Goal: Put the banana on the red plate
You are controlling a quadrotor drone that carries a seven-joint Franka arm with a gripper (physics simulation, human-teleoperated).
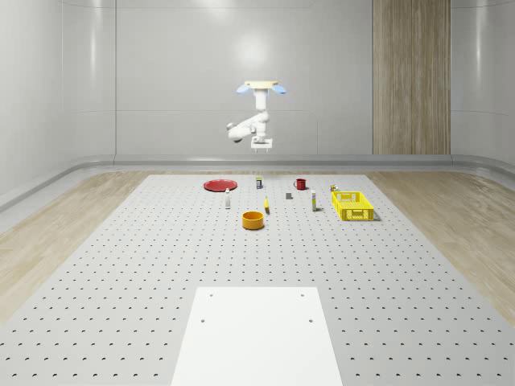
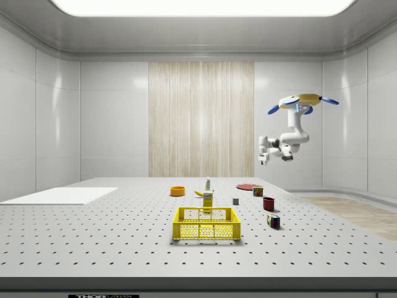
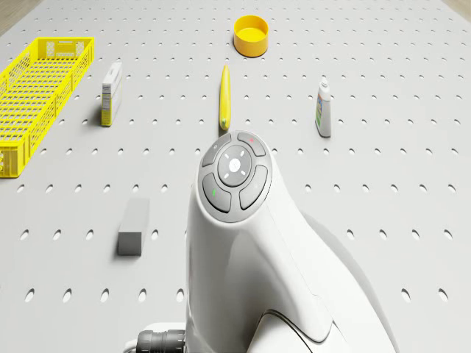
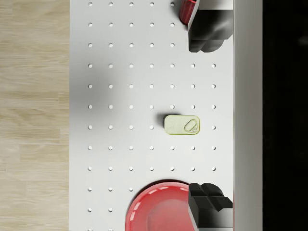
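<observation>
Perforated grey tabletop [image 1: 161, 265] held everything: the banana [image 1: 266, 206] lay beside the orange bowl [image 1: 253, 219], red plate [image 1: 219, 185] farther back. Drone [image 1: 260, 87] hovered high over the far edge, gripper [image 4: 208, 120] spread wide, empty. I'd descend and grab the banana across its width. No labels readable.

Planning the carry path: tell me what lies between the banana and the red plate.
In the whole-scene view a small white bottle stands roughly between the banana and the red plate; otherwise the stretch of table is bare.
</observation>
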